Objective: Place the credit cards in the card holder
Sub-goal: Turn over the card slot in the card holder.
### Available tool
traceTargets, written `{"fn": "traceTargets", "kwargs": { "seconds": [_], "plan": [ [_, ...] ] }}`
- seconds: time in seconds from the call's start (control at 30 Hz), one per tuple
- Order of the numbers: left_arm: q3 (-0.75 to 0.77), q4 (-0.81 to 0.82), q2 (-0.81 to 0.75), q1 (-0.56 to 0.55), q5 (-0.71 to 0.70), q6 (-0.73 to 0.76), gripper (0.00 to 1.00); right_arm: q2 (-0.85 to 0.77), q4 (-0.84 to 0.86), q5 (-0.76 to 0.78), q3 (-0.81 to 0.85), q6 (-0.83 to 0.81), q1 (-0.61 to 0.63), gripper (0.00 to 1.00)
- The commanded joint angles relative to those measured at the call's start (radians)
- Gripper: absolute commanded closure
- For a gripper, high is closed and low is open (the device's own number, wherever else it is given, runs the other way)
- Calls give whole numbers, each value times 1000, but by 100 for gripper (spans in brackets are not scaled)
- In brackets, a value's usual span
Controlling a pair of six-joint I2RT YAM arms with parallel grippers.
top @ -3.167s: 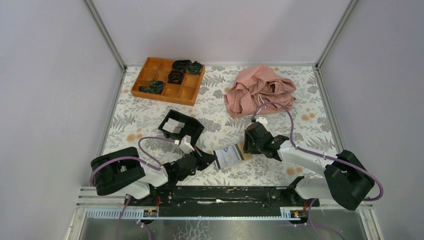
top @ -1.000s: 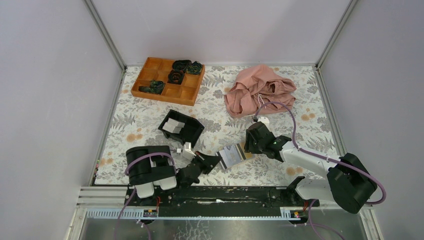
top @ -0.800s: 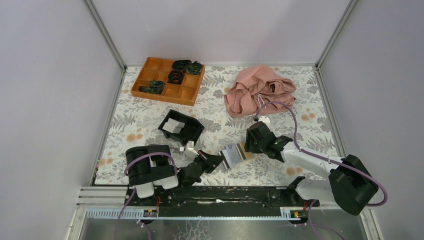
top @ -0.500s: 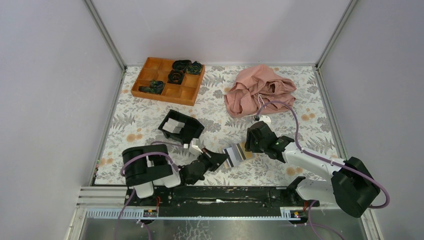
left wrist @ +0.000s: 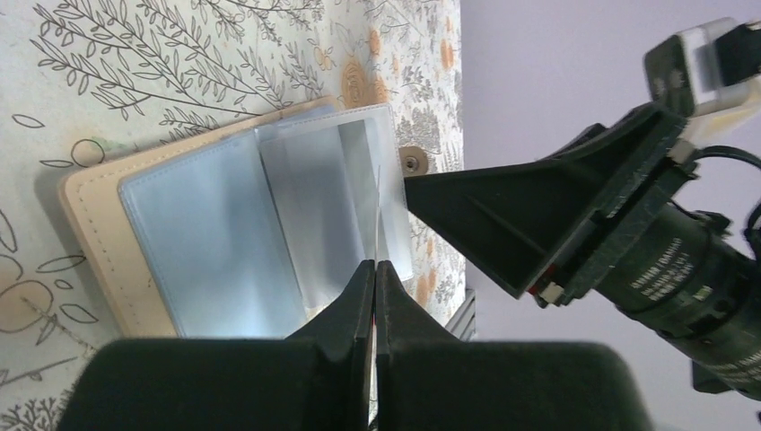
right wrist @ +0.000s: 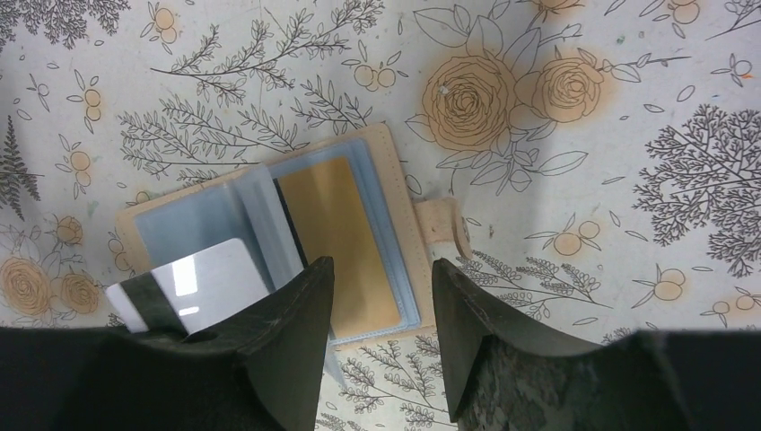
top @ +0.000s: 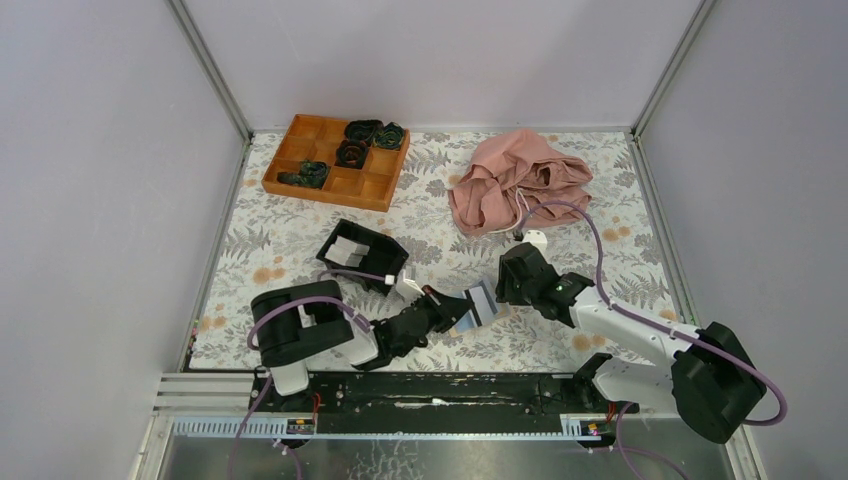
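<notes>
1. Left gripper (left wrist: 375, 269) is clamped tight on one credit card (right wrist: 202, 274), held edge-on over the card holder (right wrist: 395, 171), at the sleeves on the side away from its clasp.
2. Right gripper (right wrist: 379, 269) is half open and grips nothing, tips at the card holder's clasp side. Can't tell if they touch.
3. Risk: the card misses the sleeve mouth, then buckles or shoves the card holder, which looks unpinned.

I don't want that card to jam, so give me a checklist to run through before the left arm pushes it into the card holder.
1. credit card pinched by the left gripper: ok, fingers shut on it.
2. card holder lying open, sleeves facing up: ok.
3. Card edge lined up with a sleeve mouth: cannot tell; it is edge-on above the sleeves.
4. right gripper steadying the holder: cannot tell; its fingers are open over it, contact unclear.
5. Empty sleeve available: ok; only one shows a gold card.
</notes>
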Motion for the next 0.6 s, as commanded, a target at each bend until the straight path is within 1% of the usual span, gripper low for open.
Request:
{"fn": "traceTargets", "kwargs": {
  "seconds": [0.0,0.4,0.57],
  "plan": [
    [32,-22,48,19,34,39,100,-31,-20,52,50,-20,-6,48],
    [104,-76,60,57,102,91,100,-70,-64,86,87,-39,-7,48],
    [103,-103,-11,62,103,133,100,-61,-42,29,91,-50,-5,49]
  ]
}}
